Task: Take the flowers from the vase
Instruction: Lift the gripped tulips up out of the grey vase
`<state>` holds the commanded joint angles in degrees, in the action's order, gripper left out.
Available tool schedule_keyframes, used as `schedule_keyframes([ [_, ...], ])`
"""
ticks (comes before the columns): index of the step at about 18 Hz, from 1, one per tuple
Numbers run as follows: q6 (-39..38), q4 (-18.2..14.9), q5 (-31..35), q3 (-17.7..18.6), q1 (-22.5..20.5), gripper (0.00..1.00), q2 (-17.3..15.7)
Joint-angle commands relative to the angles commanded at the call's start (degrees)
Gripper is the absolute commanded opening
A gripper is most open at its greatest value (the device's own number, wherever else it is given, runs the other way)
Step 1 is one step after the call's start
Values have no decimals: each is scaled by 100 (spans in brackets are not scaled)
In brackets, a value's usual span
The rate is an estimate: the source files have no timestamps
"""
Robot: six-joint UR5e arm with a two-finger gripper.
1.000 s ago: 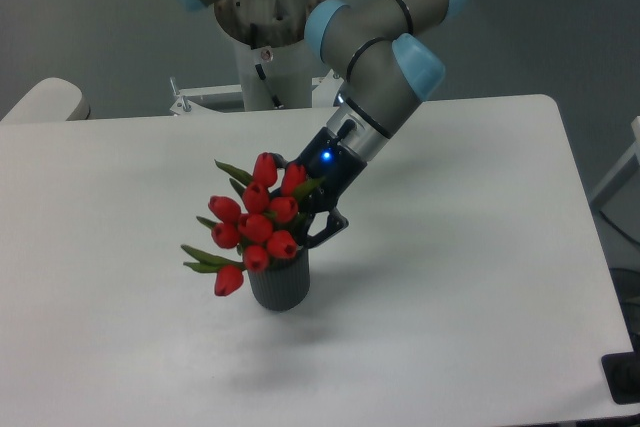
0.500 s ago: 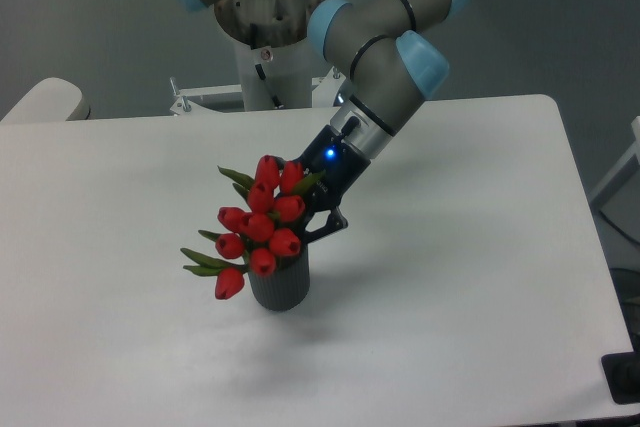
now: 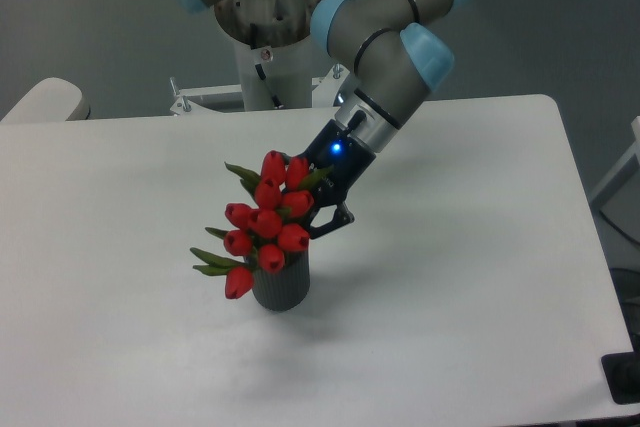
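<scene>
Fixed camera: vase [image 3: 280, 285] upright on the white counter [image 3: 460, 277], left of centre. Flowers [image 3: 266, 221] stand in its mouth, red buds leaning toward the left, stems hidden behind the blooms. The arm reaches down from behind; fingers [image 3: 312, 215] sit just right of the bunch, above the vase rim, buried among the buds and leaves. They look closed on the stems, but the contact itself is masked; cannot tell for sure.

Step in hand, by judgement: lifting the bunch out. Stems not yet clear of the vase. Next move calls for a straight pull along the stem axis, so the vase is not tipped or dragged.
</scene>
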<state>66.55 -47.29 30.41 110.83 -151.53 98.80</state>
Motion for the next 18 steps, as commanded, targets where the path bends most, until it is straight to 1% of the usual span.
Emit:
schedule_keyframes([
  [2,-282,-9,0,-105,9,41,-150],
  [7,-643,-9,0,-290,-17,41,-457],
  [10,-871,-9,-26,-430,-17,41,-537],
  [14,-1021,-9,-88,-624,-9,41,-554],
  [18,-1460,-17,-158,-949,-17,41,-642],
])
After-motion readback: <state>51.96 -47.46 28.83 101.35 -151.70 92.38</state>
